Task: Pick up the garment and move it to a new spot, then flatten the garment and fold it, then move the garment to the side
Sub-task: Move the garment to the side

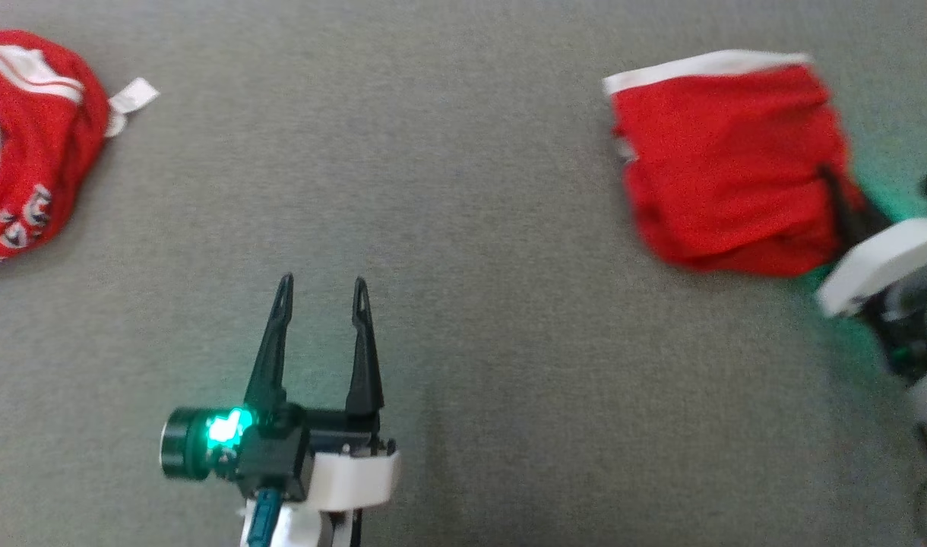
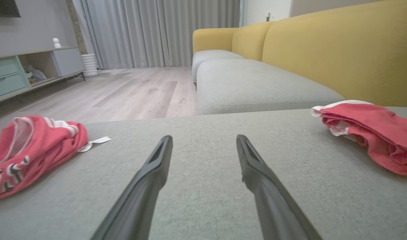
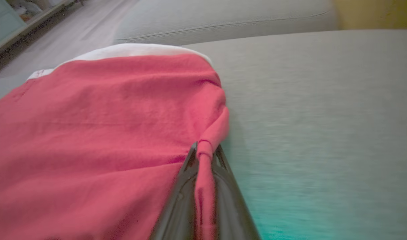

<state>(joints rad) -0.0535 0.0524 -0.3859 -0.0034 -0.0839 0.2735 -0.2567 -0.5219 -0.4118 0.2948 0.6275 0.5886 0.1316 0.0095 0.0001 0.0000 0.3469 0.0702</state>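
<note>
A folded red garment with a white band (image 1: 726,156) lies on the grey cushion at the right. My right gripper (image 1: 836,194) is shut on its near right edge; in the right wrist view a pinched ridge of red cloth (image 3: 205,156) runs between the two dark fingers, and the garment (image 3: 100,133) spreads to their left. It shows again at the right of the left wrist view, garment (image 2: 373,133). My left gripper (image 1: 323,292) stands open low in the middle over bare cushion, nothing between its fingers (image 2: 156,163).
Another red garment with white stripes and a tag (image 1: 30,137) lies bunched at the cushion's left edge, also garment (image 2: 26,150). Behind rise a yellow sofa back (image 2: 340,50), a further grey seat cushion (image 2: 257,83), wooden floor (image 2: 123,93) and a low cabinet (image 2: 23,70).
</note>
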